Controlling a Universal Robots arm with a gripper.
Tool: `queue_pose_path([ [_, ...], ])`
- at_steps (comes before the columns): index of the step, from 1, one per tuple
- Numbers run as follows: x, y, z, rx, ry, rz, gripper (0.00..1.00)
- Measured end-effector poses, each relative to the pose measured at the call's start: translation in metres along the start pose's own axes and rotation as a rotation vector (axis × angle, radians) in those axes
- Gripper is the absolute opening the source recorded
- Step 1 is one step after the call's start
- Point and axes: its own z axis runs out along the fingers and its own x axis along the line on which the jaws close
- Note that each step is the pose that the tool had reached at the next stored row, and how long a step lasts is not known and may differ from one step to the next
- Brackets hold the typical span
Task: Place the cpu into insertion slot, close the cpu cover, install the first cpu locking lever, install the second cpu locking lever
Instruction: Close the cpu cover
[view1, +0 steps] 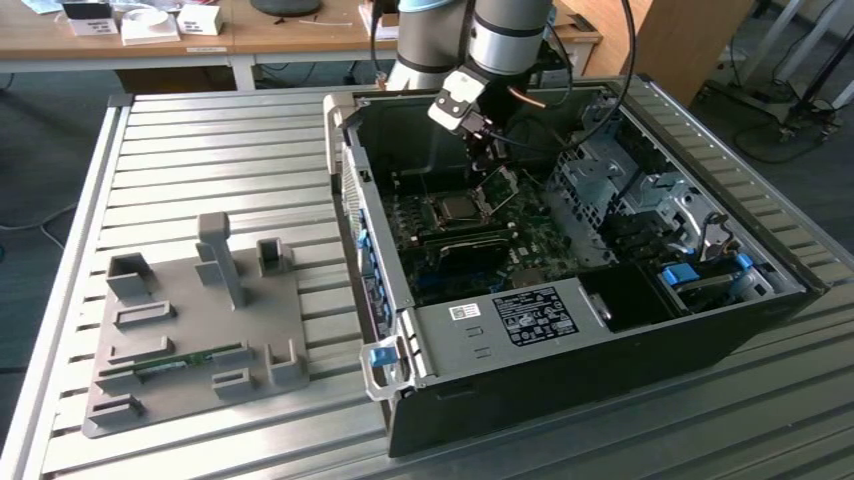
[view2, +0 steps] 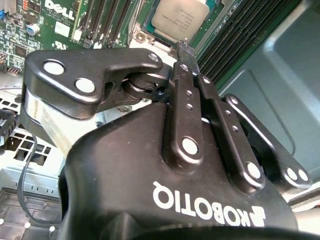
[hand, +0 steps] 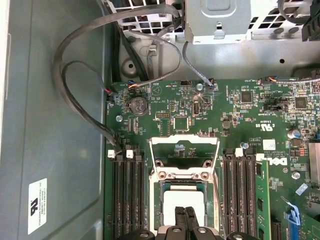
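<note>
Gripper (hand: 186, 214): fingers (hand: 181, 220) pressed together, nothing between them. Tips hang right over the cpu (hand: 182, 200); can't tell if they touch it. Cpu lies flat in the insertion slot (hand: 154, 200), silvery top up, around mid-motherboard (hand: 240, 115). Cpu cover (hand: 184, 150) is swung up off the slot, hinged at the slot edge away from the tips. Board shows thru its window.

First wrist view: looks past the tips onto the board. Black memory slots (hand: 127, 195) flank the insertion slot on both sides. Coin cell (hand: 137, 105) and looping grey cables (hand: 75, 75) sit beyond the cover, toward the case wall.

Second wrist view: taken from behind the gripper (view2: 183, 46) body. Linkages converge to one thin closed tip, w/ cpu (view2: 180, 17) just beyond it and memory slots (view2: 235, 40) alongside.

Exterior view: arm (view1: 514, 30) reaches down into the open computer case (view1: 601, 350). Gripper (view1: 489, 150) is above the insertion slot (view1: 434, 212), w/ cpu cover (view1: 503, 188) standing tilted just beside.

Case lies on its side on a slatted metal table (view1: 200, 150), toward the table edge at the exterior view's right. Grey fixture plate (view1: 187, 330) sits beside the case, toward the edge at the exterior view's left. A green memory stick (view1: 174, 367) rests in one of its holders. Wooden desks (view1: 267, 35) stand behind the table's far edge.
</note>
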Motion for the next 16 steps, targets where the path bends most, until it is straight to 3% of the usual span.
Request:
queue_pose_path([
  [16, 0.0001, 0.0001, -0.0033, -0.0001, 0.0002, 0.0, 0.11],
])
